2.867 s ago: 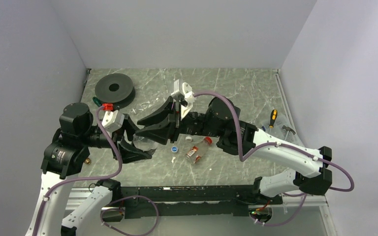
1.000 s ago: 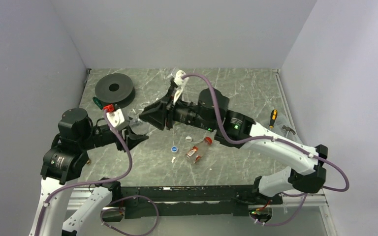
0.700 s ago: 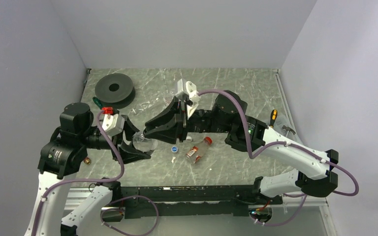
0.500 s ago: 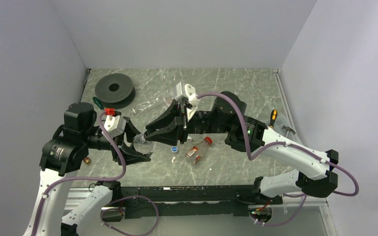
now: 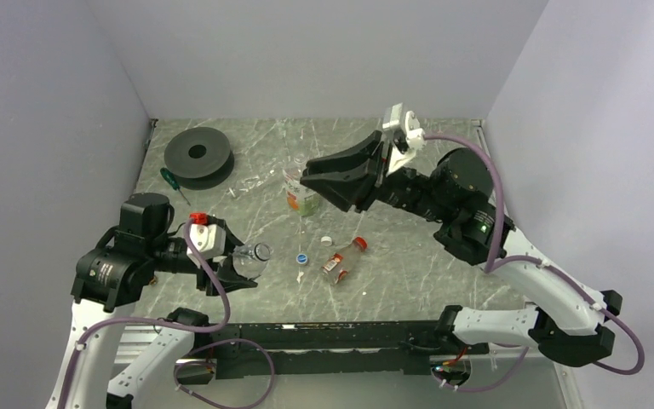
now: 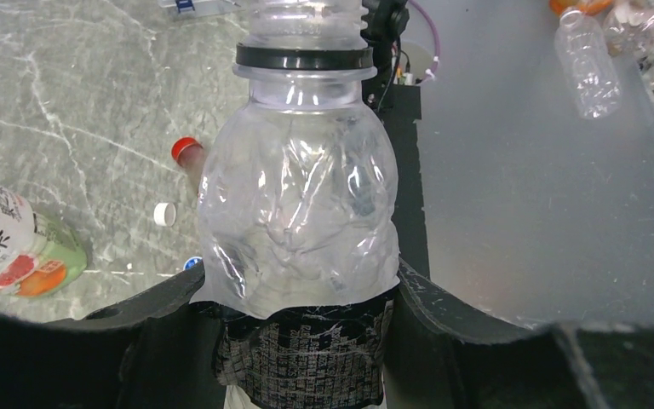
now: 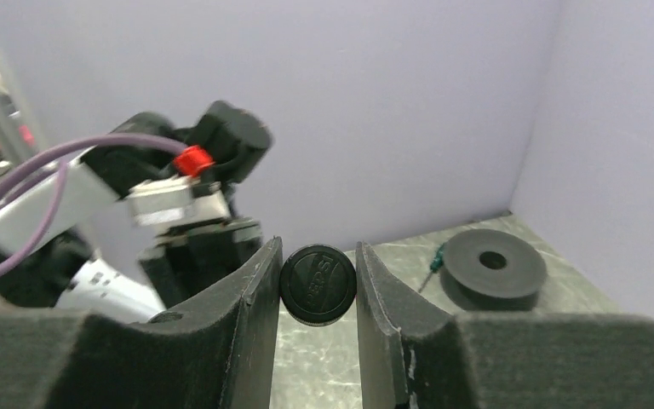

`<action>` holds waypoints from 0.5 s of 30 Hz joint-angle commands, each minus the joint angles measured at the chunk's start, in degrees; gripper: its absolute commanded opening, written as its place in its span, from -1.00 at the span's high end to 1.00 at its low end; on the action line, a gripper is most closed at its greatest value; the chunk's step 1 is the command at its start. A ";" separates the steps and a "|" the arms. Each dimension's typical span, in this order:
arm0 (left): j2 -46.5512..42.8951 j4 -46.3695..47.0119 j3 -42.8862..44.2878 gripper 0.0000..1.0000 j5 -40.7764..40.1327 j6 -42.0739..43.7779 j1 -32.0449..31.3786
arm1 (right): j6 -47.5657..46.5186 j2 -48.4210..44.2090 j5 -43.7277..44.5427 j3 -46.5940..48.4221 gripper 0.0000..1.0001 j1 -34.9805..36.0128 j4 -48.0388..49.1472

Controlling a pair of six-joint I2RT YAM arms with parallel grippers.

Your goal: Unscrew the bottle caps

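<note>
- The right gripper (image 7: 317, 271) is now drawn up and away toward 2 o'clock. A moment ago it was pressed against the neck of the small clear bottle (image 6: 300, 213).
- The black cap (image 7: 318, 285) is carried off with it. The cap is pinched edge-on between the two fingers and held in the air, well apart from the bottle.
- The left gripper (image 5: 245, 267) has stayed at about 7 o'clock of the table. It is clamped around the clear bottle's lower body.
- The bottle's threaded mouth is left bare, with only the black retaining ring below it. This cap is therefore judged fully unscrewed.
- With the right arm withdrawn, the larger labelled bottle (image 5: 300, 192) is uncovered, standing upright at 12 o'clock of the table's middle. Whether it is capped cannot be told.
- The blue cap (image 5: 302, 258) and white cap (image 5: 327, 241) are seen loose near the centre.
- The small red-capped bottle (image 5: 343, 258) is lying just beside them with its cap on. It is judged the work that remains.
</note>
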 commanded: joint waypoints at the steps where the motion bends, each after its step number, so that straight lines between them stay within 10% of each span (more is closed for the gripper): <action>1: -2.51 3.83 -1.25 0.58 -1.01 -0.77 0.08 | 2.03 4.17 17.21 2.60 0.84 -1.40 -5.80; 15: -7.04 11.63 -4.73 0.56 -9.06 -5.72 0.08 | 21.70 12.17 42.23 -24.94 0.79 -23.96 -9.47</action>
